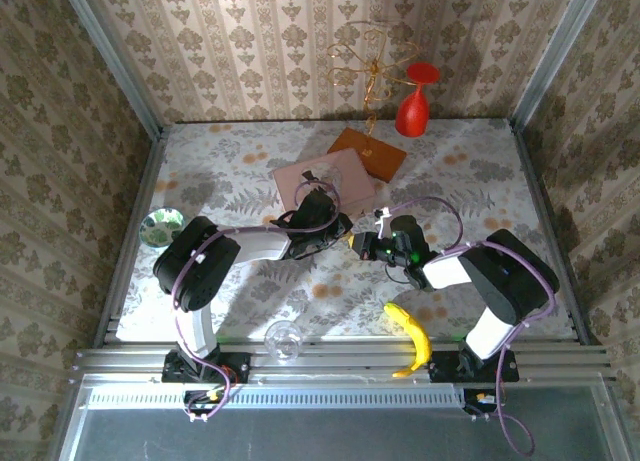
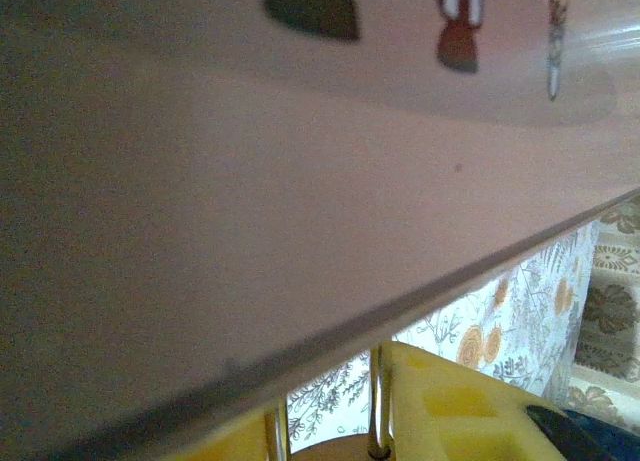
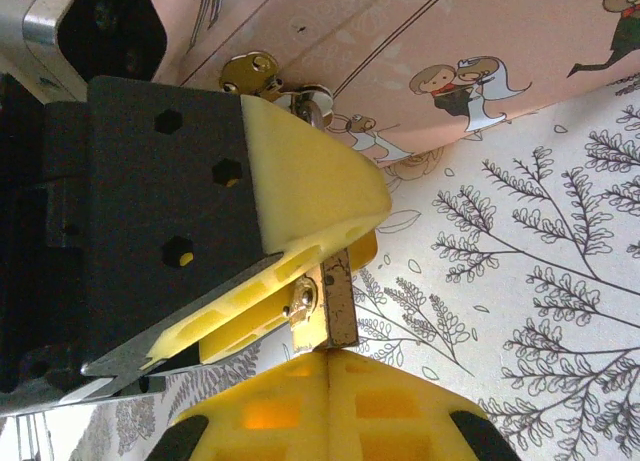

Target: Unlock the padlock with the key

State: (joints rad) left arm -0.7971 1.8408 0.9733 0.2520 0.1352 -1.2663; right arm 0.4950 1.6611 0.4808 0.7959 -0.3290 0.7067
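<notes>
The left end effector grips the padlock (thin shackle lying along its yellow fingers) at the middle of the desk. The closed right end effector points up at it from the lower frame, nearly touching.

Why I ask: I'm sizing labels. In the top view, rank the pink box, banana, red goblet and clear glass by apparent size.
1. pink box
2. banana and red goblet, too alike to rank
3. clear glass, smallest
</notes>
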